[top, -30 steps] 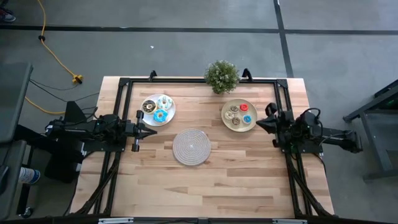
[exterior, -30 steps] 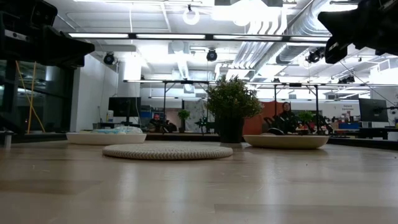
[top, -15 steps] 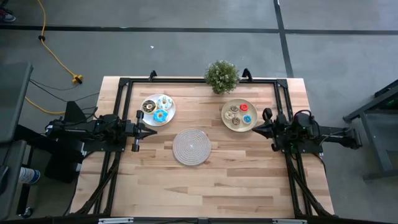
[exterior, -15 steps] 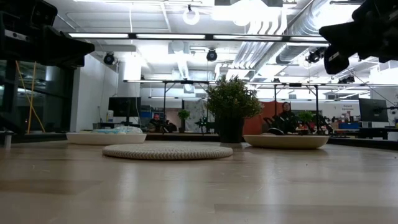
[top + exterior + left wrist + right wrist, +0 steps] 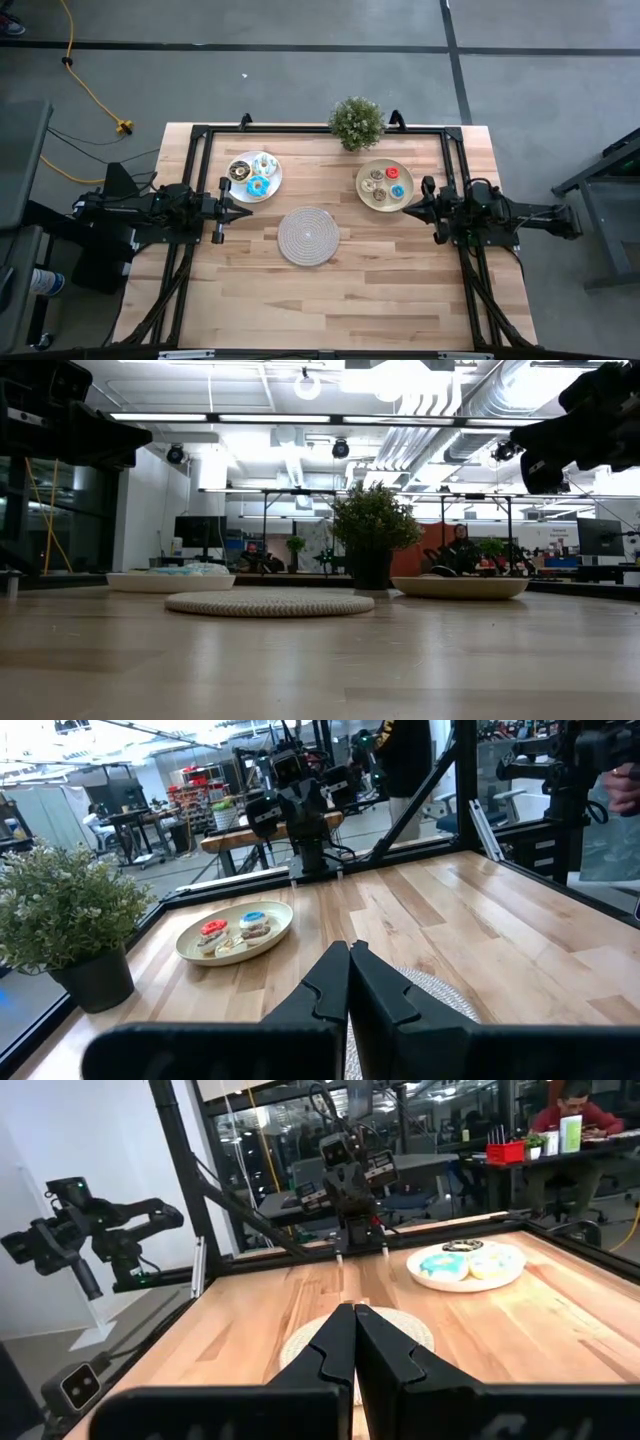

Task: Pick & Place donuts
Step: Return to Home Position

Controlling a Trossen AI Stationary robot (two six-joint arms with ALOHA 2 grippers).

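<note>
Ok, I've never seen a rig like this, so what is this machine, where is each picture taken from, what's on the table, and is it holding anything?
It is a robot with two dark arms at a wooden table, each ending in a two-finger gripper. One picture looks straight down from above, one looks level across the tabletop, and two come from cameras on the arms' wrists. On the table are a white plate holding donuts, a tan plate with more small donuts, a round woven mat in the middle and a potted plant at the back edge. The left gripper and the right gripper are both shut and hold nothing, each at its own side of the table.
</note>
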